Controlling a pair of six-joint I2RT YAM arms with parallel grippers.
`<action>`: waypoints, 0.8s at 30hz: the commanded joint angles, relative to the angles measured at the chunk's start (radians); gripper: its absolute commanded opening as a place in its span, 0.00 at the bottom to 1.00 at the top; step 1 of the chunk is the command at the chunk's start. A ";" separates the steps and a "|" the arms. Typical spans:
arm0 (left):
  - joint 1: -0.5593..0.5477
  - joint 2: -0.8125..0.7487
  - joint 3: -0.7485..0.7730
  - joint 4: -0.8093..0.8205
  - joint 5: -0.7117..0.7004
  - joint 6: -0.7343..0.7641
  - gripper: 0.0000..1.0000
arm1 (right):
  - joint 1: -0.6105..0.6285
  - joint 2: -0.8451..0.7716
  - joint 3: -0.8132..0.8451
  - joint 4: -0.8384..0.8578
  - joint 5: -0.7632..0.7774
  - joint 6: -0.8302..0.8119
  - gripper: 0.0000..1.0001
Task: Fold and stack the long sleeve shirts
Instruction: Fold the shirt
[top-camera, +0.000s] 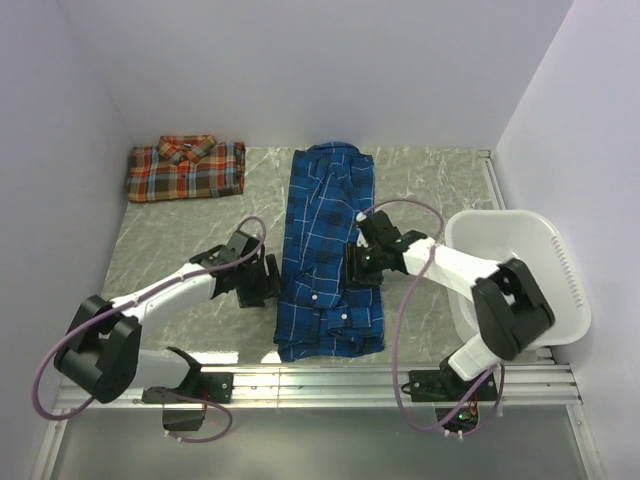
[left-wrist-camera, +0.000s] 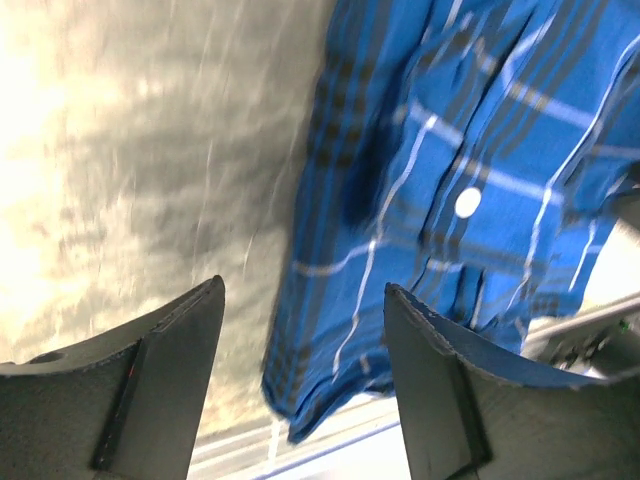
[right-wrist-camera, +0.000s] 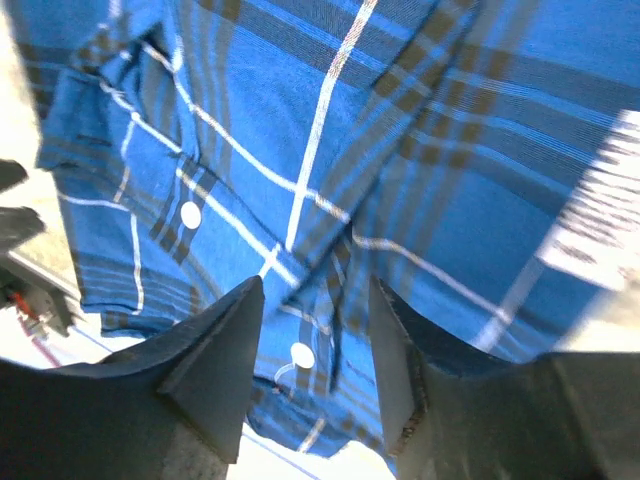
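The royal blue plaid shirt (top-camera: 318, 220) lies in the middle of the grey marbled table (top-camera: 170, 240), folded into a long narrow strip that runs from 12 o'clock down to 6 o'clock, its lower end bunched near the front rail. The red-orange plaid shirt (top-camera: 185, 170) sits folded, collar up, at about 10 o'clock in the far left corner, well apart from the blue one. A white plastic basket (top-camera: 560, 260) stands at 3 o'clock by the right wall.

The left gripper (top-camera: 268, 282) is low at the blue shirt's 9 o'clock edge. In its wrist view the two dark fingers (left-wrist-camera: 170, 350) stand spread with nothing between them; the shirt's hem, bare table and a white button (left-wrist-camera: 467, 203) show beyond.

The right gripper (top-camera: 352, 268) is over the shirt's 3 o'clock side. Its fingers (right-wrist-camera: 225, 360) are also parted, with blue checked cloth and two buttons visible past them, and nothing pinched.
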 joint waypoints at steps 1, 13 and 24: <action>0.000 -0.056 -0.048 -0.009 0.070 -0.005 0.71 | -0.004 -0.139 -0.004 -0.085 0.130 -0.016 0.57; -0.108 -0.058 -0.132 0.020 0.188 -0.014 0.66 | -0.111 -0.400 -0.309 -0.167 0.088 0.101 0.76; -0.144 0.002 -0.184 0.083 0.218 -0.045 0.57 | -0.125 -0.376 -0.424 -0.063 -0.064 0.119 0.68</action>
